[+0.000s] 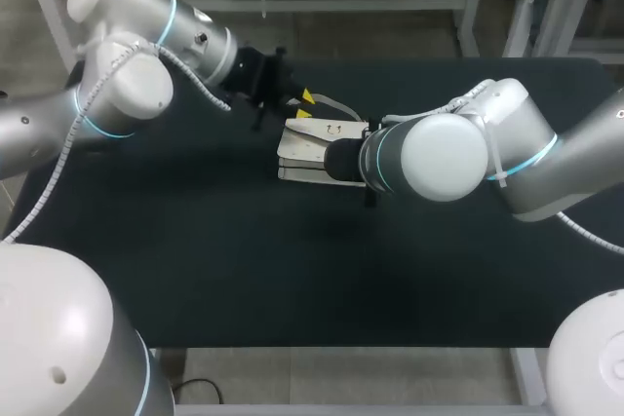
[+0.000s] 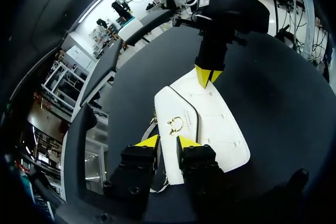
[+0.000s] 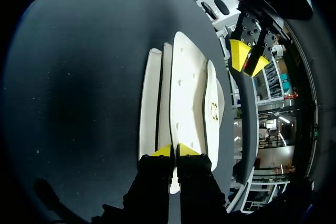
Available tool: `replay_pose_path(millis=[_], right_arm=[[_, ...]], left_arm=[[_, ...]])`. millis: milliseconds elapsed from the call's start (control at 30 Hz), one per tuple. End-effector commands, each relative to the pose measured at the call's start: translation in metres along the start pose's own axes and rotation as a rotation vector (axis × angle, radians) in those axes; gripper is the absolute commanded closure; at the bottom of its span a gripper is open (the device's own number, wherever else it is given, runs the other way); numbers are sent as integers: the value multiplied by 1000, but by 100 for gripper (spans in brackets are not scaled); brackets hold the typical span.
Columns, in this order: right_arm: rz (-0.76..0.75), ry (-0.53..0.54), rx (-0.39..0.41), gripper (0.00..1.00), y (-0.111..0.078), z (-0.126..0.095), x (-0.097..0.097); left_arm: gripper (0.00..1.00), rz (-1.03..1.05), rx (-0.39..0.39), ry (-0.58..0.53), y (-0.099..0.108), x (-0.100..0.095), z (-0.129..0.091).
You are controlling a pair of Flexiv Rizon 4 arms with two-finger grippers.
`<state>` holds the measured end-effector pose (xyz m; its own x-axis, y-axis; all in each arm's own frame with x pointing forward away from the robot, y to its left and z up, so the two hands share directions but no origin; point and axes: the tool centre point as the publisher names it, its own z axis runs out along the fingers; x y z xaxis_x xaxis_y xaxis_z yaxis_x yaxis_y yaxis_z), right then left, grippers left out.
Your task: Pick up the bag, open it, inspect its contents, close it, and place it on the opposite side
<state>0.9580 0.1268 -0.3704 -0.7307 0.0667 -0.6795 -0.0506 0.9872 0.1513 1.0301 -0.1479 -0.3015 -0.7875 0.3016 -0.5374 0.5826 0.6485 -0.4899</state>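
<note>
A white flap bag (image 1: 307,143) lies flat at the middle of the black table, its gold clasp (image 2: 176,125) facing up. My left gripper (image 2: 168,141) is at the bag's flap end with its fingers apart, open, and the flap's edge lies between them untouched on at least one side. In the head view it (image 1: 304,102) sits just behind the bag. My right gripper (image 3: 174,150) is shut on the thin edge of the bag (image 3: 186,93) at the opposite end. From the left wrist it (image 2: 208,76) shows as two joined yellow tips. In the head view my right wrist hides it.
The bag's pale strap (image 1: 336,104) trails on the table behind it, beside my left gripper. Bare black table (image 1: 195,260) stretches to both sides and towards the front edge. Nothing else stands on it.
</note>
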Motion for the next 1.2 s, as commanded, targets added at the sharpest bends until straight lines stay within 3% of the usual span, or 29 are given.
replay_pose_path(millis=[33, 500, 567, 667, 733, 1200], right_arm=[[0, -123, -13, 100, -2, 1, 5], [0, -123, -13, 100, -2, 1, 5], [0, -123, -13, 100, -2, 1, 5], [0, -123, -13, 100, -2, 1, 5], [0, -123, -13, 100, -2, 1, 5], [0, -123, -13, 100, -2, 1, 5]], left_arm=[[9, 11, 15, -35, -2, 18, -1], [17, 14, 24, -39, 1, 32, 20], [24, 12, 17, -42, 3, 31, 21], [47, 13, 4, -43, 4, 30, 23], [54, 15, -3, -38, 5, 30, 24], [55, 33, -32, -30, 10, 30, 23]])
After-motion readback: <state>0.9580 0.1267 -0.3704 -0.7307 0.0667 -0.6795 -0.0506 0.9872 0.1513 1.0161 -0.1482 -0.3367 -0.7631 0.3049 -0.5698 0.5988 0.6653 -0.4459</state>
